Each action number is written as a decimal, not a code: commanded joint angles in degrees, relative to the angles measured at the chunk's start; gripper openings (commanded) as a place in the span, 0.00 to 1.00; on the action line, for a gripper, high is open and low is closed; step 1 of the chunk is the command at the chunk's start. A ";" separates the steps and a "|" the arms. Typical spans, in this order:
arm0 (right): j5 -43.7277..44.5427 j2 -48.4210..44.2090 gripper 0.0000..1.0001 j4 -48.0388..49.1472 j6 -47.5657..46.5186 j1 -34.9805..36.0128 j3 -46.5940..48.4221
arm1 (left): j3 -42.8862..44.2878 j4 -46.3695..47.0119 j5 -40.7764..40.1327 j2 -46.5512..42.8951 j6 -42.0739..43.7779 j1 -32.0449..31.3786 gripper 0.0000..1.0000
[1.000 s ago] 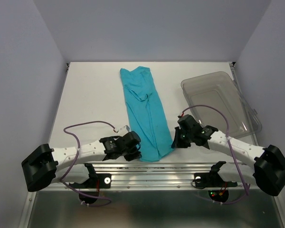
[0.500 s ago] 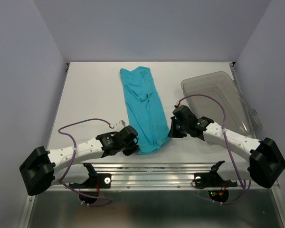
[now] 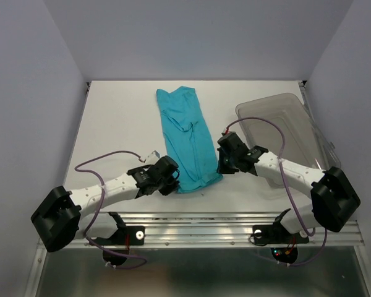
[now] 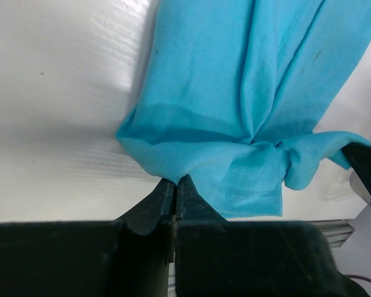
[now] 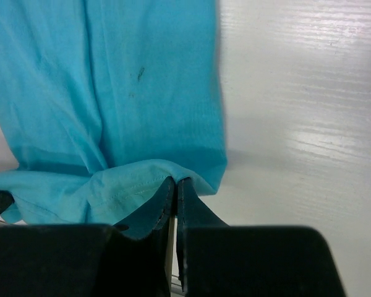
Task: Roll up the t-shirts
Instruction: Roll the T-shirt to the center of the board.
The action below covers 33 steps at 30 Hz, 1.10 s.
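Observation:
A teal t-shirt (image 3: 187, 133), folded into a long narrow strip, lies down the middle of the white table. Its near hem is turned over onto the strip (image 4: 235, 179). My left gripper (image 3: 174, 182) is shut on the hem's left corner (image 4: 167, 170). My right gripper (image 3: 221, 164) is shut on the hem's right corner (image 5: 191, 176). In the left wrist view the tip of the right gripper (image 4: 366, 167) shows at the far right edge. Both pairs of jaws pinch thin fabric with almost no gap.
A clear grey-tinted plastic bin (image 3: 290, 133) stands at the right of the table, close behind my right arm. A metal rail (image 3: 198, 223) runs along the near edge. Grey walls close in the back and sides.
Both grippers have moved away from the near edge, carrying the hem up over the strip. The shirt's near end now lies further from the rail, and the fold has grown.

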 commanded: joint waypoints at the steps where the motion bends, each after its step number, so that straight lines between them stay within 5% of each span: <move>1: 2.31 2.32 0.01 3.54 -1.36 -0.30 3.13 | 3.16 0.73 -2.18 1.90 2.21 1.41 0.00; 10: 3.10 6.54 0.01 5.74 -2.24 -0.83 4.88 | 4.13 2.04 -2.45 5.24 4.50 4.57 0.00; 14: 4.06 5.85 0.23 5.65 -2.50 -0.83 5.77 | 5.36 1.43 -2.53 6.65 6.17 5.36 0.18; 15: 4.15 5.23 0.40 5.48 -2.59 -0.83 5.85 | 6.14 0.65 -2.88 6.48 6.52 5.36 0.22; 16: 4.07 4.35 0.46 5.56 -2.85 -0.83 5.86 | 6.59 0.12 -3.76 6.04 6.69 5.36 0.26; 18: 3.98 1.55 0.51 5.39 -3.11 -0.83 5.68 | 7.46 -1.11 -5.08 4.99 7.05 5.36 0.44; 21: 2.93 -1.61 0.52 3.29 -3.20 -0.83 5.42 | 10.01 -4.01 -8.15 1.48 7.57 5.36 0.54; 33: -7.96 -5.33 0.42 6.17 0.84 5.41 -1.79 | 9.59 -9.38 -9.31 -2.75 9.77 4.57 0.51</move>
